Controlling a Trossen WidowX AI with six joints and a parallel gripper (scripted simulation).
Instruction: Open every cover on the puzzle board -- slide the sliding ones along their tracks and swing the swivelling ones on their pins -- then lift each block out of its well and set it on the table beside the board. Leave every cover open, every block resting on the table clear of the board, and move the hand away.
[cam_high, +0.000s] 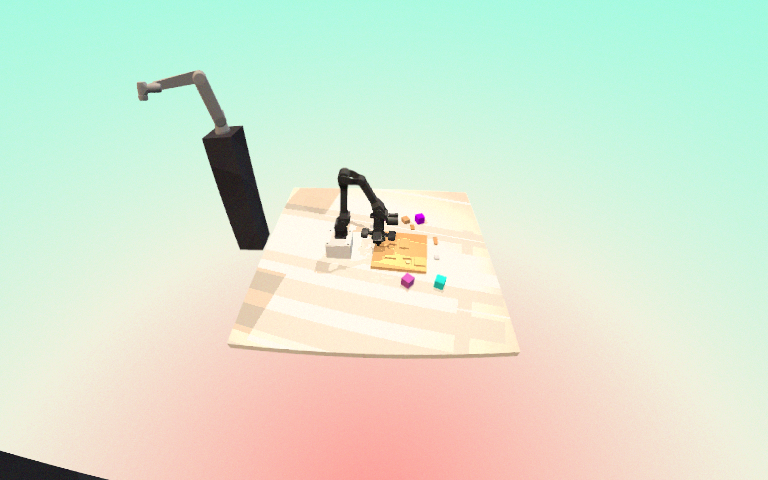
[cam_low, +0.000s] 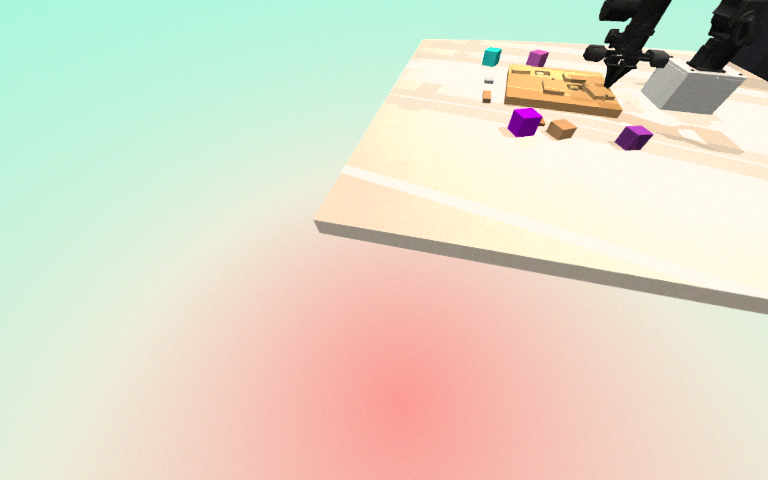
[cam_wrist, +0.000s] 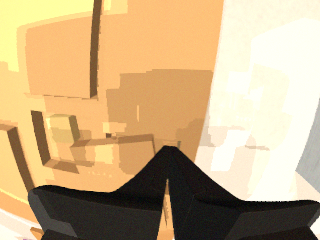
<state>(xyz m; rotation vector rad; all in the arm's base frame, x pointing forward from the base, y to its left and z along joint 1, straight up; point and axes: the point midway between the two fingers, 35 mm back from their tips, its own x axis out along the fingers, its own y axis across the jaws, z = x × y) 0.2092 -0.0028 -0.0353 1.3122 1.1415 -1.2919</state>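
Note:
The orange puzzle board (cam_high: 416, 240) (cam_low: 557, 104) (cam_wrist: 170, 40) lies on the table. My gripper (cam_high: 378, 243) (cam_low: 607, 86) (cam_wrist: 168, 151) is shut and empty, its tips low at the board's robot-side edge, beside a raised cover (cam_low: 596, 91) (cam_wrist: 120, 155). Whether they touch it I cannot tell. A pale yellow block (cam_wrist: 61, 128) sits in an uncovered well left of the tips in the wrist view. Another cover (cam_low: 553, 87) (cam_wrist: 60, 60) lies farther in, and one more cover (cam_low: 574, 77) stands behind it. The fingers hide part of the near cover.
Around the board lie a teal cube (cam_high: 440, 281) (cam_low: 491, 57), a magenta cube (cam_high: 407, 280) (cam_low: 536, 57), a violet cube (cam_high: 419, 218) (cam_low: 524, 122), a dark purple cube (cam_low: 634, 138), a tan block (cam_high: 405, 219) (cam_low: 561, 129), an orange piece (cam_high: 435, 240) (cam_low: 486, 96) and a white piece (cam_high: 436, 257) (cam_low: 488, 80).

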